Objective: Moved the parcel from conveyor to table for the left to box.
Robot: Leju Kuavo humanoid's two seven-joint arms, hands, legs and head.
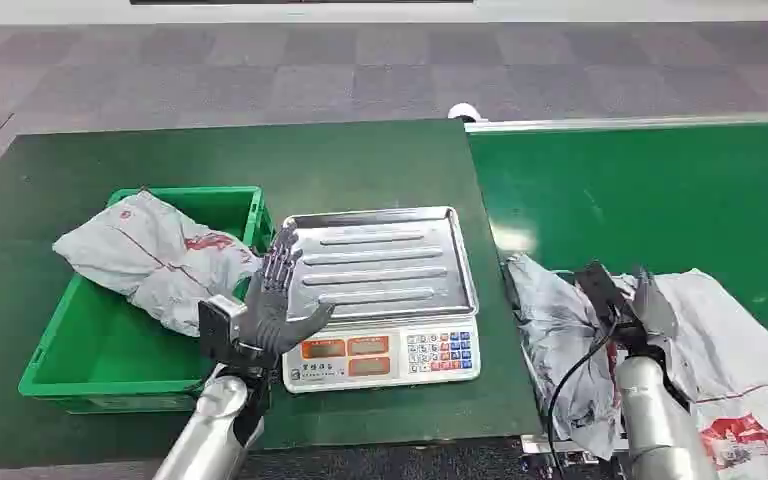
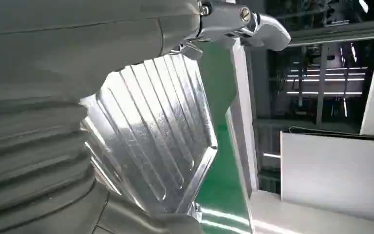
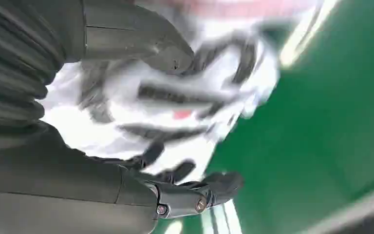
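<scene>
Right hand (image 1: 628, 305) seemingly grips conveyor parcel (image 1: 730, 350).

Crinkled plastic parcel (image 1: 750, 360); shiny ribbed metal scale tray (image 1: 380, 260); glossy green plastic crate (image 1: 110, 350).

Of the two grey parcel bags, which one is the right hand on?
The parcel on the conveyor, at the belt's near left edge; the right hand rests on it. The other parcel lies draped over the green crate.

Silver arms, grey ribbed wrist covers, dark fingers (image 1: 278, 268), a black cable (image 1: 572, 372) along the right forearm
</scene>
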